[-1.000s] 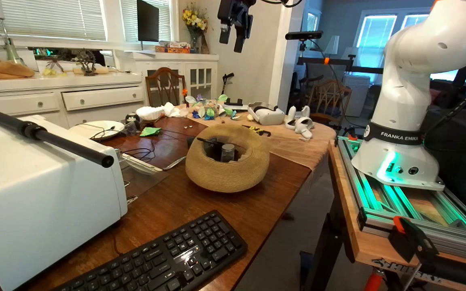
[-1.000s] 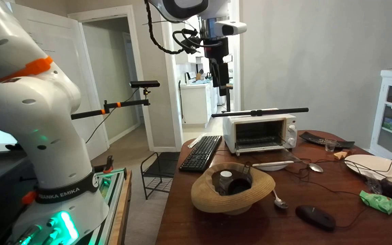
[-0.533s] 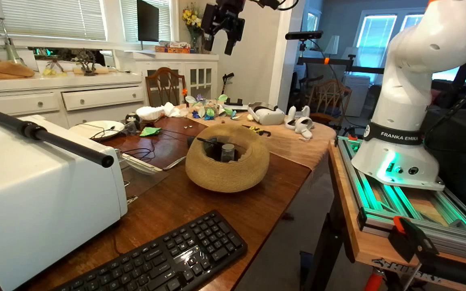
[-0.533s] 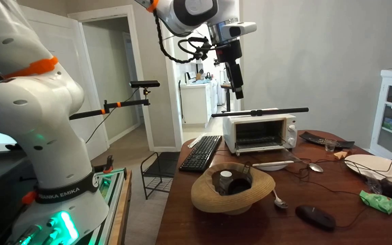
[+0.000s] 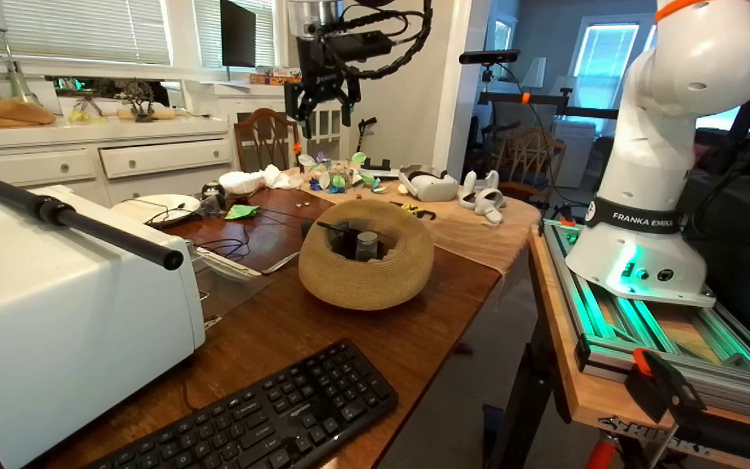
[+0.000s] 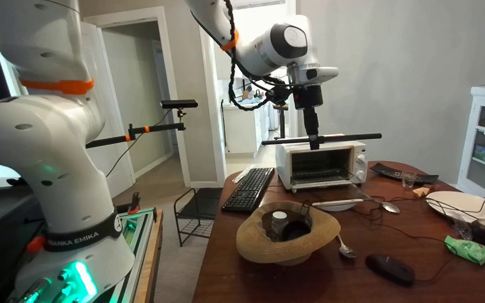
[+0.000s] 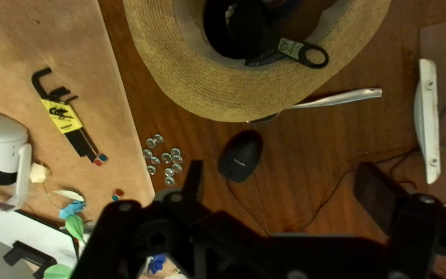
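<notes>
My gripper [image 5: 327, 125] is open and empty, pointing down well above the table; it also shows in an exterior view [image 6: 314, 143] and in the wrist view [image 7: 281, 168]. In the wrist view a black mouse [image 7: 241, 157] lies on the table below, apart from the fingers. An upturned straw hat [image 7: 223, 93] stands beyond it and shows in both exterior views [image 5: 368, 286] [image 6: 259, 250]. The hat holds a clear jar with a pale lid [image 6: 279, 223], a dark cup [image 6: 296, 230] and a black ring-ended opener [image 7: 302, 54]. A spoon [image 7: 339, 97] lies partly under the brim.
A white toaster oven [image 6: 283, 168] carries a black pole [image 6: 347, 137]. A keyboard [image 5: 271, 417] lies before it. Around are a plate [image 6: 470, 204], a green wrapper [image 6: 470, 250], glass beads [image 7: 167, 157], a hex key set [image 7: 66, 120] and a white headset [image 5: 432, 187].
My gripper has come down and moved out over the table, and its tilt has turned to nearly straight down. It stays open. The hat and the objects on the table have not moved.
</notes>
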`<state>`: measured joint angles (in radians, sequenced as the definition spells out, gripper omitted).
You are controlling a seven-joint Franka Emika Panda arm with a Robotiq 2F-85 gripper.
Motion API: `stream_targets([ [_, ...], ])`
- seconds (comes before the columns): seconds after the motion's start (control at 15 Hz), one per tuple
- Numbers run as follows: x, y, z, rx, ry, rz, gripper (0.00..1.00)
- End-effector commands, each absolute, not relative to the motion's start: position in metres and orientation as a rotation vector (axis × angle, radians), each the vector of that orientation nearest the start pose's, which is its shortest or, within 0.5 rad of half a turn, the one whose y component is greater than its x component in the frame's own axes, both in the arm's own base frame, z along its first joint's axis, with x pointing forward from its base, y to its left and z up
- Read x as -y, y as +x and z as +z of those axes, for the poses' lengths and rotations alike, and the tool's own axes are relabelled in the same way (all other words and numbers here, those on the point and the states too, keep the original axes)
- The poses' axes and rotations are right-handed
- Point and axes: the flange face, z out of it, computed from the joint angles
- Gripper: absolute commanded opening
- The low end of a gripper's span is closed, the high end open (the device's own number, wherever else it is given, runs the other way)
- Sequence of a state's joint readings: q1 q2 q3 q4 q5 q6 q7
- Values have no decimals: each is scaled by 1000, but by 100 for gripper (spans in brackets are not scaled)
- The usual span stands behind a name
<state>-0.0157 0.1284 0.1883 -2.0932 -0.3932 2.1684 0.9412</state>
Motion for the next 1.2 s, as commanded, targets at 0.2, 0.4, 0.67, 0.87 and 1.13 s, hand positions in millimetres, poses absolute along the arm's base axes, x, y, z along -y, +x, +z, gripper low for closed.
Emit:
stream_targets([
  [0.2, -129, 577, 290, -1219, -3441, 262, 100],
  [0.4, -119, 578, 268, -1292, -3448, 422, 100],
  [0.67, -105, 587, 241, -1367, -3416, 495, 100],
  [0.87, -101, 595, 223, -1374, -3402, 520, 100],
  [1.13, -111, 608, 207, -1333, -3416, 488, 100],
])
